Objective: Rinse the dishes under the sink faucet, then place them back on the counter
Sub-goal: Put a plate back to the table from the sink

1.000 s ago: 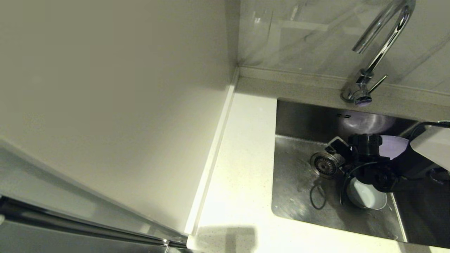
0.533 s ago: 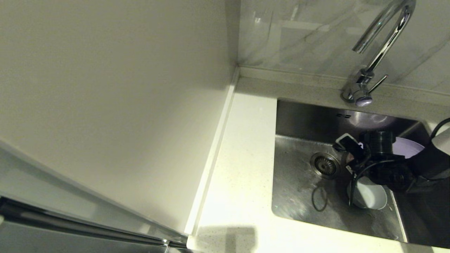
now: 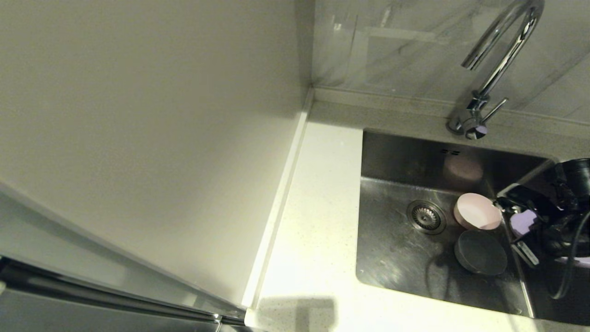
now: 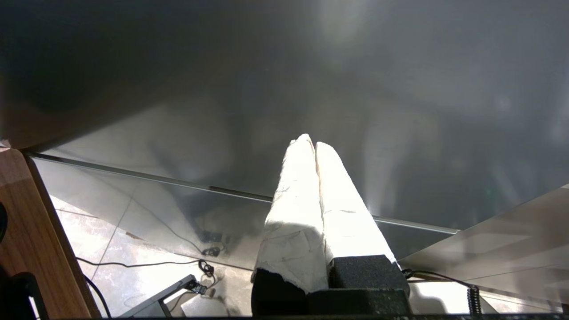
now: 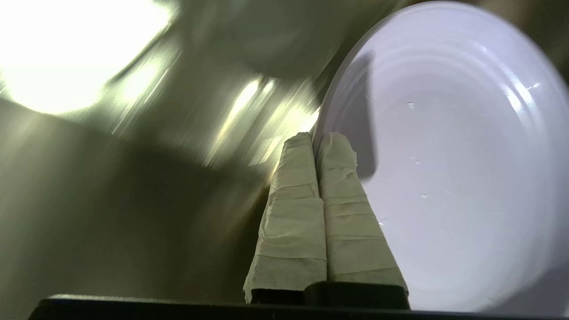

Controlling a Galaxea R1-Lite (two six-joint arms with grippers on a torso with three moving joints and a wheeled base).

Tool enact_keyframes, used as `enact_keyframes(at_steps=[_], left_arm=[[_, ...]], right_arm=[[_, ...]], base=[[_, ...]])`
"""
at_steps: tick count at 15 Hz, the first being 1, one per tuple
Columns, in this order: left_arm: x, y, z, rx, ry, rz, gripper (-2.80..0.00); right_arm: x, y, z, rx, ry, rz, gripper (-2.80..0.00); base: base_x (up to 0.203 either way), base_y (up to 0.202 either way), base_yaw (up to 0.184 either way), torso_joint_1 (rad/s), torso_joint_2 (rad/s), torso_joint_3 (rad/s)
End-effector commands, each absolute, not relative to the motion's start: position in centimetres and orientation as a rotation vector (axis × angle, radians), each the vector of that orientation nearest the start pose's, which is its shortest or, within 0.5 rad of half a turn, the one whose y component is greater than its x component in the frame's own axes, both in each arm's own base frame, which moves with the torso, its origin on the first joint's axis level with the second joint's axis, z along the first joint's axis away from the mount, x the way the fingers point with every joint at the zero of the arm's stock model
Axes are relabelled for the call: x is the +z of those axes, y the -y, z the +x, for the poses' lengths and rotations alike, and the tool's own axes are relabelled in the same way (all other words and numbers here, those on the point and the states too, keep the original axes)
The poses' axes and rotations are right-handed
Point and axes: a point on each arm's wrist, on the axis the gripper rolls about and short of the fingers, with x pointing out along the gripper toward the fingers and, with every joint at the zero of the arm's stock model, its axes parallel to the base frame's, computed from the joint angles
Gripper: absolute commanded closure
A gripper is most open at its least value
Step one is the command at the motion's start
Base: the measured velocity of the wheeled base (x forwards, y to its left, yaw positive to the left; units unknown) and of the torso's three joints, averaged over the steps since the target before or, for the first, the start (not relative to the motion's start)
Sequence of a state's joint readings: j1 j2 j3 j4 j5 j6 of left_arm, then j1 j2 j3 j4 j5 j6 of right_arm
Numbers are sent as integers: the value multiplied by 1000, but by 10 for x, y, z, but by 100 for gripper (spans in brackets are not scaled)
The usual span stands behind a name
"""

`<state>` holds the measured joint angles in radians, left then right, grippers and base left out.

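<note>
Two dishes, the pink cup [image 3: 477, 211] and the bowl [image 3: 480, 252], lay in the sink [image 3: 396, 258] beside the drain, while the right gripper [image 5: 319, 143], fingers pinched on the lilac plate [image 5: 449, 169]'s rim, held it at the sink's right edge, probably for rinsing under the faucet [image 3: 500, 55]; the left gripper [image 4: 313, 144] hung parked, fingers closed on nothing.

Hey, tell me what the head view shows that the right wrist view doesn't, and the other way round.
Only the head view shows the tall chrome gooseneck faucet, the white speckled stone counter, the rectangular stainless steel sink with its round drain strainer, the small pale pink cup and the small round bowl. Only the right wrist view shows the plate's wet inner face and the tape-wrapped fingers pinching its rim. Both show the right claw and the round lilac plate.
</note>
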<state>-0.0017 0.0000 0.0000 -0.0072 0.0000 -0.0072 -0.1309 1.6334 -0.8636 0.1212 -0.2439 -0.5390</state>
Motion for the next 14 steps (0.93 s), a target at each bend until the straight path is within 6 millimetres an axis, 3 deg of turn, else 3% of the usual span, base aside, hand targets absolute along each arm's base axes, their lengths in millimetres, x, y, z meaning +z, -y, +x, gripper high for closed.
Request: enact_keyframes(at_steps=[1,4,9,14], left_arm=[[75,0,-23,-2,5,-8,0],[75,0,-23,-2,5,-8,0],[75,0,-23,-2,5,-8,0],[75,0,-23,-2,5,-8,0]], right_arm=[[184,32,191,-4,-1096,-507,0],[197,21,160,63,-1092,-514,0],[213,15,141,146,-982,-632,0],[230,11,123,283,-782,-1099,0]], base=[[0,0,0,0,0,0],[0,0,0,0,0,0],[0,0,0,0,0,0],[0,0,0,0,0,0]])
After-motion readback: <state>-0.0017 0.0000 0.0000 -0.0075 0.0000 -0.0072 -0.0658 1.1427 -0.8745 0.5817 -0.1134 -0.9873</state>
